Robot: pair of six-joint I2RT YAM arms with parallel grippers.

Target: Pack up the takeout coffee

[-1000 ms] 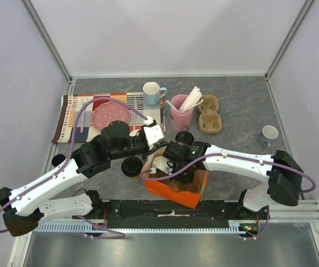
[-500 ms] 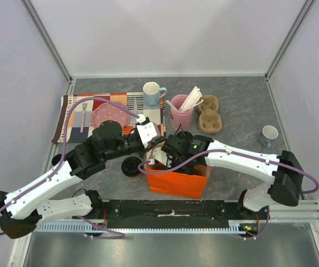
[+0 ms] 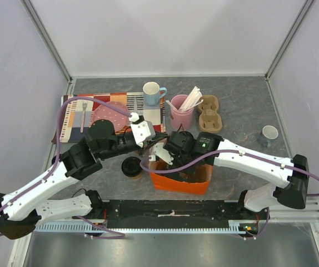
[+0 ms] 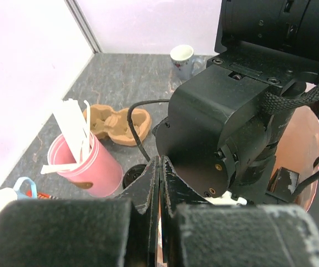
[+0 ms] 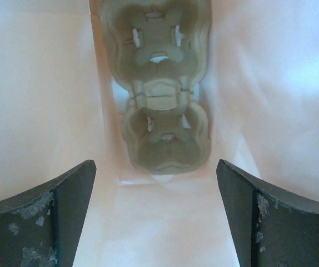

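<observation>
The takeout coffee point(image 3: 130, 166), a brown cup with a black dome lid, stands on the table just left of the orange paper bag point(image 3: 177, 183). My left gripper point(image 4: 160, 161) is shut on the bag's rim, and a thin orange edge shows between its jaws. It sits at the bag's back left corner point(image 3: 154, 149). My right gripper point(image 5: 156, 167) is open wide inside the bag with nothing between its fingers. Below it a cardboard cup carrier point(image 5: 159, 83) lies on the bag's floor. Another black lid point(image 4: 133, 176) shows beside the pink cup.
Behind the bag stand a pink cup of stirrers point(image 3: 182, 114), a second cardboard carrier point(image 3: 209, 114) and a blue mug point(image 3: 153, 93). A pink plate point(image 3: 110, 115) lies on a striped mat point(image 3: 73, 114). A small white mug point(image 3: 269, 134) stands at the right.
The orange bag has swung from a slant to stand square. Both wrists have shifted toward the back. The right gripper has opened wide inside the bag.
</observation>
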